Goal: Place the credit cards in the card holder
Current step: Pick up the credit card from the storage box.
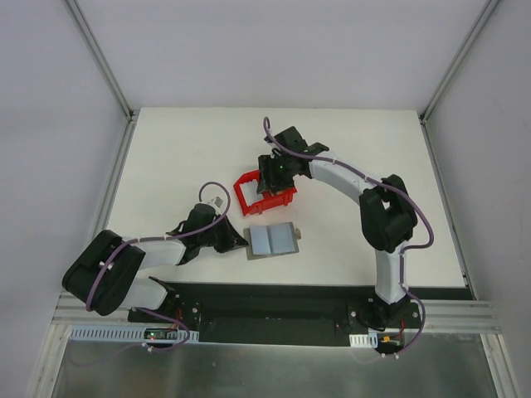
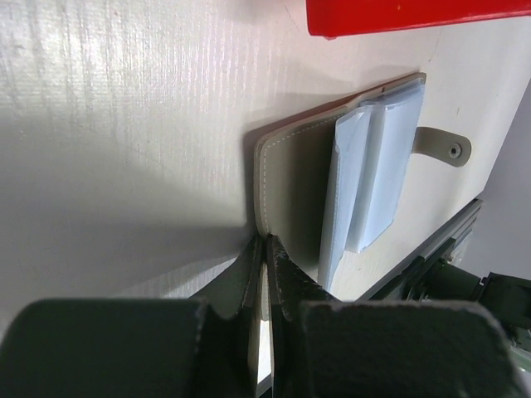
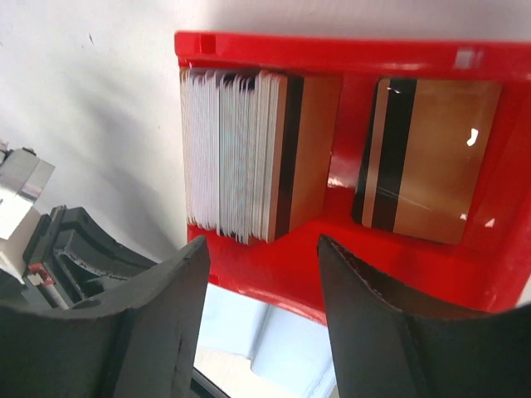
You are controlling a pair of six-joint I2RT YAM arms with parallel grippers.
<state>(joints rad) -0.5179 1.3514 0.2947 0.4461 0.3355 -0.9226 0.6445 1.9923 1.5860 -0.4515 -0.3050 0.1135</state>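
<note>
The grey card holder (image 1: 272, 239) lies open on the table in front of the red bin (image 1: 249, 184), its blue-grey sleeves (image 2: 373, 166) showing. My left gripper (image 1: 239, 240) is shut on the edge of the holder's cover (image 2: 294, 191), fingertips pinched together (image 2: 264, 242). My right gripper (image 1: 278, 181) hovers over the bin, open and empty (image 3: 261, 245). In the bin (image 3: 274, 265) a stack of credit cards (image 3: 241, 149) stands on edge, white edges with a gold face. A single gold card with dark stripes (image 3: 431, 157) leans in the other compartment.
The holder's snap tab (image 2: 444, 148) sticks out on its right side. The bin's wall (image 2: 415, 15) is just beyond the holder. The black base rail (image 1: 274, 294) runs along the table's near edge, close to the holder.
</note>
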